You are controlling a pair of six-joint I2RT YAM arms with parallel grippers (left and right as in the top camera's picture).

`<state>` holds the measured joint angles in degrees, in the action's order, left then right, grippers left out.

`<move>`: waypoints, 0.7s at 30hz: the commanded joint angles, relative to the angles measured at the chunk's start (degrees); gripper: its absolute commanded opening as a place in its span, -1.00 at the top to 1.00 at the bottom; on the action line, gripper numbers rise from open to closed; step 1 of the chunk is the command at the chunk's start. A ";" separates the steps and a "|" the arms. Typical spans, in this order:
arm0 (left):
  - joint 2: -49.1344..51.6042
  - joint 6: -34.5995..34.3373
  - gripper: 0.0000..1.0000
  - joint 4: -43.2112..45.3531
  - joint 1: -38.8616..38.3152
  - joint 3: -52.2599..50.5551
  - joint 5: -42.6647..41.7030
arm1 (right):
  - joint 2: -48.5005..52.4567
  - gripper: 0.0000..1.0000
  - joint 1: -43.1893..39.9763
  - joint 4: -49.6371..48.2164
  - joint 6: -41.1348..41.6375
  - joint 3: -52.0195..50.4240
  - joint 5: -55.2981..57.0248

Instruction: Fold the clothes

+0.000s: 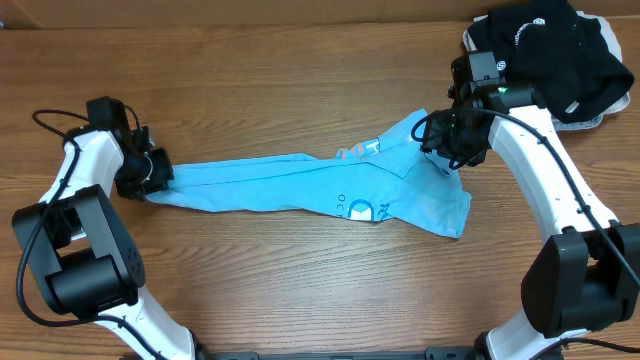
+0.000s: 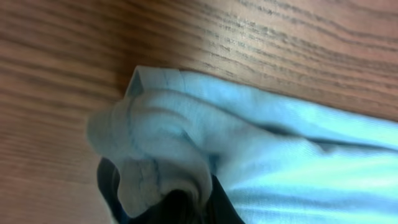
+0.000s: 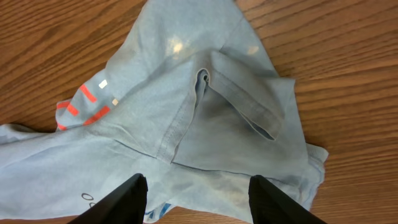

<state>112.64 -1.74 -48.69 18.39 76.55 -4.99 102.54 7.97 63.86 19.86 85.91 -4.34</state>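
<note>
T-shirt (image 1: 300, 185) strung out; L fingers (image 2: 177, 211) pinch its end, wrist low; R fingers (image 3: 130, 198) apart over sleeve (image 3: 249, 112).

The T-shirt (image 1: 300, 185) was light sky-blue, soft and creased. It lay as a long narrow band running left to right across the middle of the surface (image 1: 300, 70). Its left end was bunched into a thick wad pinched in the left pincer (image 1: 158, 182). Toward the right it widened into a rumpled, partly doubled-over spread, with a short sleeve (image 3: 249, 109) and its stitched hem lying on top. Small white print showed near the near edge, right of centre, and a few orange-red letters at the far edge.
</note>
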 commanded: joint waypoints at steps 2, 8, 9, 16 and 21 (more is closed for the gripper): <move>0.17 -1.03 0.92 -6.84 0.44 9.05 3.19 | -0.72 -0.12 0.33 -0.24 -0.20 -0.09 -2.36; 0.17 -1.03 0.92 -16.63 0.85 16.39 4.59 | -0.72 -0.13 0.33 -0.28 -0.39 -0.09 -2.86; 0.17 -1.05 0.91 -18.73 0.85 17.40 5.68 | -0.72 -0.12 0.33 -0.22 -0.39 -0.09 -2.89; 0.13 -2.27 0.92 -23.08 1.49 18.25 11.23 | -0.72 -0.13 0.33 1.01 -0.39 -0.09 -4.79; 0.11 -2.43 0.91 -25.90 3.08 22.69 12.74 | -0.72 -0.19 0.33 2.40 -0.39 -0.09 -4.81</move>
<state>112.68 -3.03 -73.03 20.05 94.54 4.43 102.54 8.01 66.02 19.55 85.86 -8.67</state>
